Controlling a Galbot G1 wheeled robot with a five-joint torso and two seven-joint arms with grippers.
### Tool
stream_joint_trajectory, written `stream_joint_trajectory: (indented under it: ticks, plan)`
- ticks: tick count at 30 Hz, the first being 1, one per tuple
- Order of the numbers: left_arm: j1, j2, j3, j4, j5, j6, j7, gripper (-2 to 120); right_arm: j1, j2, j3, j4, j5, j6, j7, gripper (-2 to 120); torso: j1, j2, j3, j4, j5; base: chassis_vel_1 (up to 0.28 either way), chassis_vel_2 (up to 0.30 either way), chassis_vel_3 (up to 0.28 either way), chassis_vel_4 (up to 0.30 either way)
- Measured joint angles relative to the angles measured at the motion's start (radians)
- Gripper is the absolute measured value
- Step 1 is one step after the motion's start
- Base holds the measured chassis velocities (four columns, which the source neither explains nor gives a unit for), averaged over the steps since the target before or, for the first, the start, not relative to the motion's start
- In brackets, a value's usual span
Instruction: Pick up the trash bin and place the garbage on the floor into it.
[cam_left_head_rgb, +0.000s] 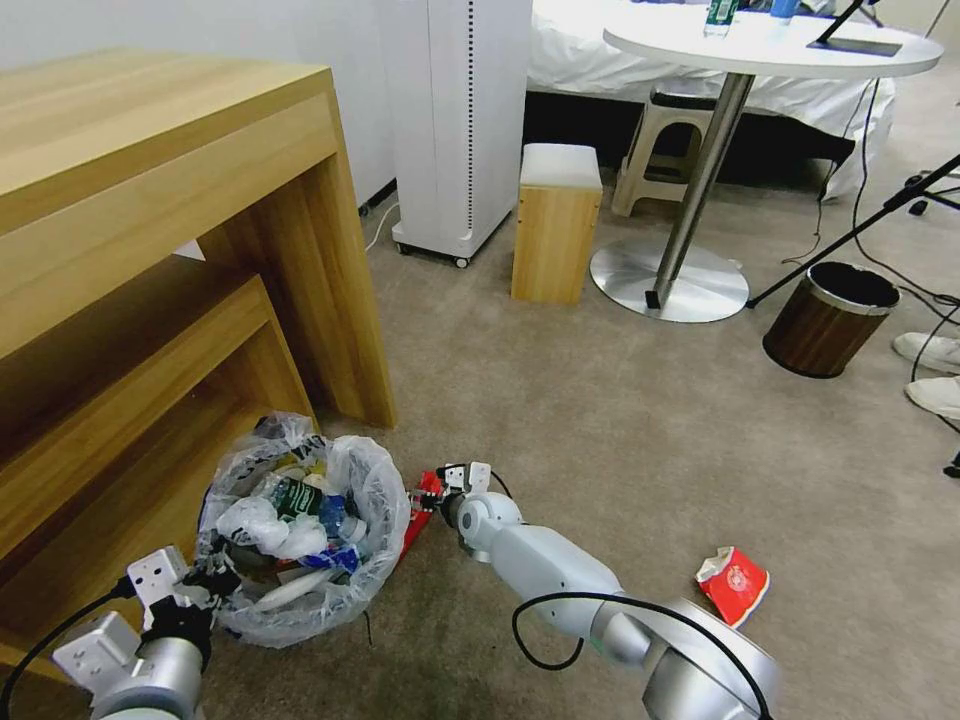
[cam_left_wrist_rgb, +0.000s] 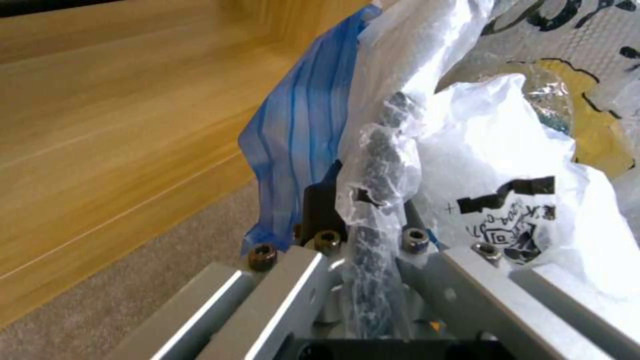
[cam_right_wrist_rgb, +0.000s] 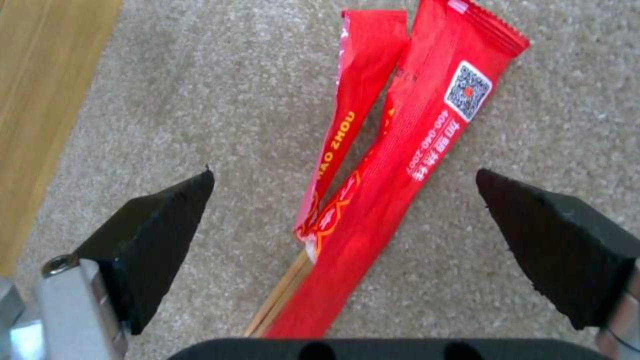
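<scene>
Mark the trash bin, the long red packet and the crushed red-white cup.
trash bin (cam_left_head_rgb: 385, 500): head view, on the bag-lined rim's right side.
long red packet (cam_right_wrist_rgb: 400, 155): right wrist view, mid-length on the wider wrapper.
crushed red-white cup (cam_left_head_rgb: 735, 583): head view, on its red side wall.

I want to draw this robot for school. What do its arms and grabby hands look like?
Both arms are smooth, rounded tubes in silver-grey and white with thin black cables looping off them. The right gripper has two black, ribbed, wedge-shaped pads on silver metal brackets. The left gripper is silver metal with small bolts, black parts and a white square block on top.
</scene>
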Motion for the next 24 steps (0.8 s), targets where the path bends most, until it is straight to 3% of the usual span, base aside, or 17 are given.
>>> stream_joint_trajectory:
  ticks: [14, 24]
  plan:
    - [-0.010, -0.004, 0.007, 0.009, 0.003, -0.002, 0.002, 0, -0.008, 0.000, -0.001, 0.005, 0.032, -0.100, 0.056, 100, 0.000, 0.000, 0.000, 0.0000, 0.0001, 0.000, 0.000, 0.000, 0.000]
    - [-0.003, -0.007, 0.007, 0.006, 0.014, -0.017, 0.008, 0, -0.005, 0.000, -0.009, -0.013, 0.010, -0.109, 0.067, 100, 0.000, 0.000, 0.000, 0.0000, 0.0001, 0.000, 0.000, 0.000, 0.000]
